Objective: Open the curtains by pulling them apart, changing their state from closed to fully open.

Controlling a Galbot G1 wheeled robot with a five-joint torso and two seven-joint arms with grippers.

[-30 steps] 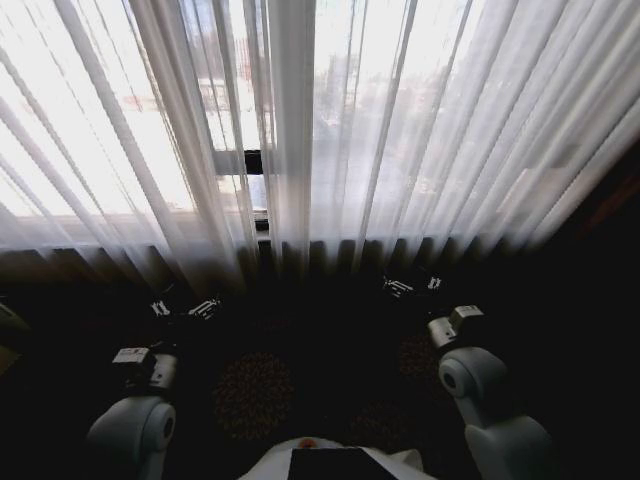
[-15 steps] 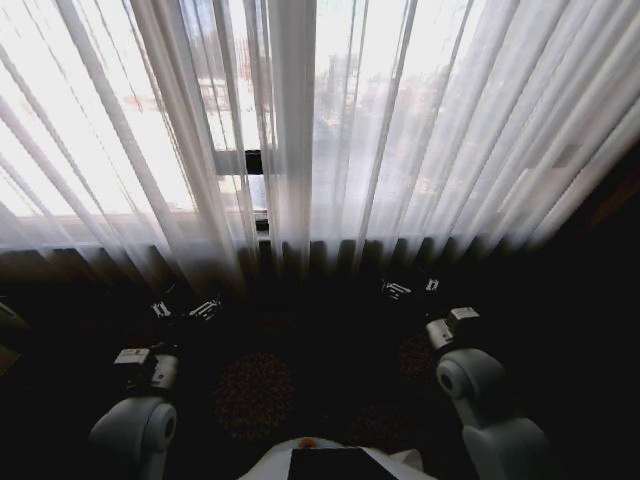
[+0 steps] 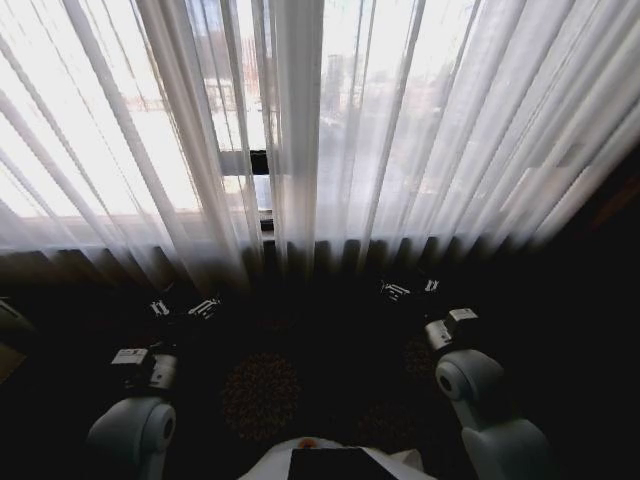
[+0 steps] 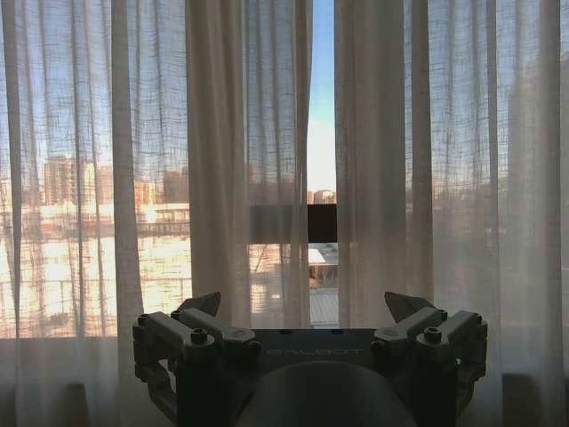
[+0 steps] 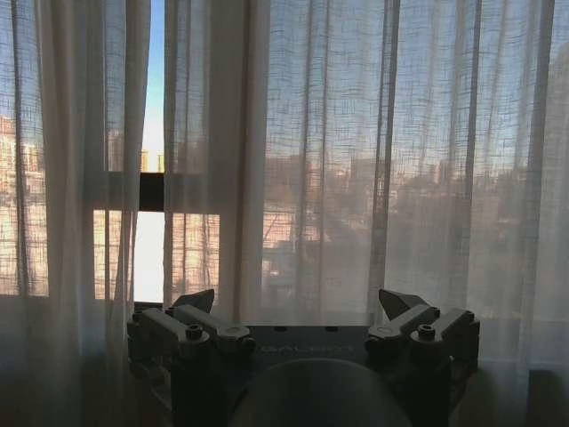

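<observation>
Two sheer white curtains hang almost closed: a left panel [image 3: 120, 130] and a right panel [image 3: 450, 120], with a narrow gap [image 3: 258, 175] between them. My left gripper [image 3: 185, 307] is open and held low, short of the left panel's hem. My right gripper [image 3: 410, 289] is open, low before the right panel. In the left wrist view the left gripper [image 4: 307, 307] faces the gap [image 4: 322, 133], with nothing between its fingers. In the right wrist view the right gripper [image 5: 298, 302] is empty and faces the right panel [image 5: 338, 160]. Neither gripper touches fabric.
A dark window frame bar [image 3: 256, 161] shows through the gap. Below the curtains runs a dark low wall [image 3: 330, 255]. Dark patterned carpet [image 3: 260, 390] lies between my arms, and my torso [image 3: 335, 462] is at the bottom edge.
The whole head view has shifted a little, so the camera moved. The curtains hang as before and both grippers stay open, low in front of them.
</observation>
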